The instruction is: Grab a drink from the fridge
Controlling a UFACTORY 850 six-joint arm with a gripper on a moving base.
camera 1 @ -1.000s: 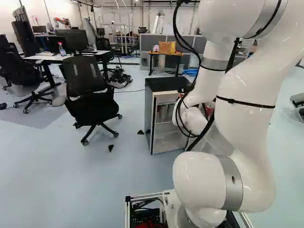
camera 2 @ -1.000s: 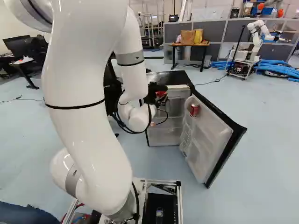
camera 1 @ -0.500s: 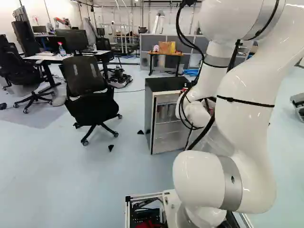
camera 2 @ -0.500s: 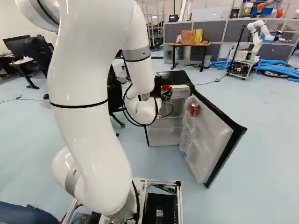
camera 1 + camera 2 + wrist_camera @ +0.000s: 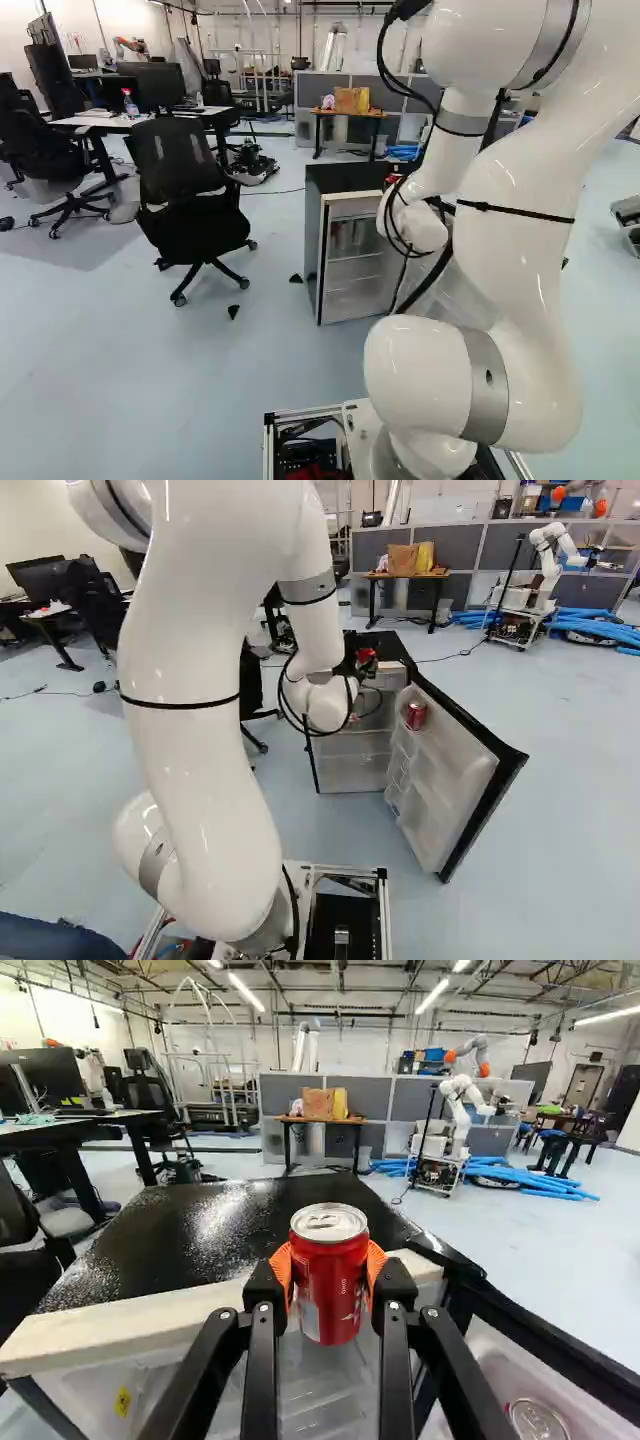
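The red can (image 5: 330, 1285), having white print, is grasped between both fingers (image 5: 264, 1288), near top front edge of fridge (image 5: 350, 178).

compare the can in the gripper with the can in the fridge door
The held can is clamped between the orange pads; the door can stands ungripped in the door. The held can is up by the fridge top, while the door can sits lower. Both are upright and red with silver lids.
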